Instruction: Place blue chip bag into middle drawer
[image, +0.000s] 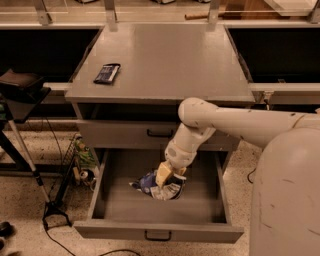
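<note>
Your gripper (164, 179), clamped on the top of the blue chip bag (150, 184), hangs low inside the open middle drawer (200, 232), bag at or just above its floor, apparently placed for release. A dark packet (106, 73) lies on the cabinet top (170, 60).

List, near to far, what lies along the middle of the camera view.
Middle drawer front → blue chip bag inside it, end effector at the bag's top → upper drawer → cabinet top.
</note>
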